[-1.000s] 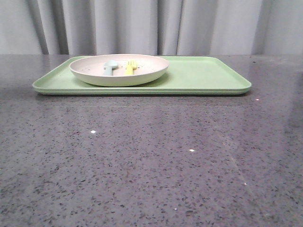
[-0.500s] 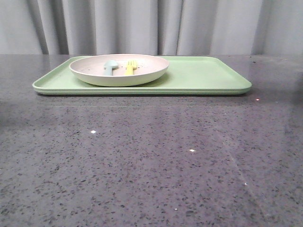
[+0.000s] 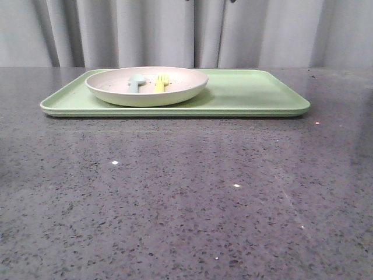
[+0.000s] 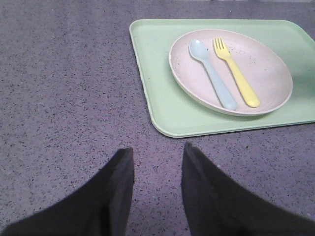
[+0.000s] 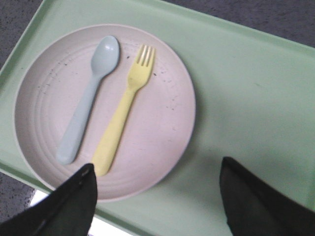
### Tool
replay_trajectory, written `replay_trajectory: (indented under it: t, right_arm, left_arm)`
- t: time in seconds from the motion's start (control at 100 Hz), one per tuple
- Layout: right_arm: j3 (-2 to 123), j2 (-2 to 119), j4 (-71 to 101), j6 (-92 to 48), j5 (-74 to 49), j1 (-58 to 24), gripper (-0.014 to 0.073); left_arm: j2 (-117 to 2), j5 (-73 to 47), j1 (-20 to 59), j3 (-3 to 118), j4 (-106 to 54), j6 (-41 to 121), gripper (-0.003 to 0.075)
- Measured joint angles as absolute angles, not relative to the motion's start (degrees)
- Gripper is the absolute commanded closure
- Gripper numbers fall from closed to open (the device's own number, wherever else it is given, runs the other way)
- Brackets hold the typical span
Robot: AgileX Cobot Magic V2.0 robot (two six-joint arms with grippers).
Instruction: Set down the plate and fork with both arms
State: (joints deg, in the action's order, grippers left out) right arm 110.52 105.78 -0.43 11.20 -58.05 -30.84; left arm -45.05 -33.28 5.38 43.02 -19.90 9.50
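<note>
Plate and fork both sit on the light-green tray, which lies toward the far edge of the tabletop. One plate, one fork, one spoon and one tray are in view. The plate occupies the tray's left end, and the fork and spoon lie side by side inside it, near each other but not touching, the fork on the right.

From the right wrist view, the right end effector hangs over the tray with its fingers spread wide and nothing between them. The plate is just ahead of it, and one fingertip overlaps the plate's near rim in the picture, close to the end of the fork's handle; whether it touches cannot be told. The fork points its handle toward this end effector and its tines away, its long axis running slightly askew to the line of approach. The right arm looks the nearer one to the fork, so I judge that grasp falls to it, with a small shift toward the handle.

The left end effector is over bare tabletop, short of the tray's near left corner, fingers parted and empty. The plate lies ahead of it and off to one side, well apart, so this arm has further to travel to reach the rim.
</note>
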Motion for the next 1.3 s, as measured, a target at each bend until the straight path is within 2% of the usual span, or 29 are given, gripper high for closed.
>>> replay_trajectory:
  t: [0.38,0.65,1.3]
  right_arm:
    - [125.0,121.7,2.7,13.1,-63.1,-32.0,0.0067]
    - [125.4,125.4,3.2,18.6,-63.4,-32.3,0.0067]
    - [125.6,128.9,3.7,20.3,-62.4,-33.1,0.0067]
  left_arm:
    - [-44.4,-33.5,5.4,42.7,-19.8,9.5,0.048]
    - [-44.4,-33.5,5.4,42.7,-19.8,9.5,0.048]
    - [-44.4,-33.7,5.4,42.7,-19.8,9.5,0.048]
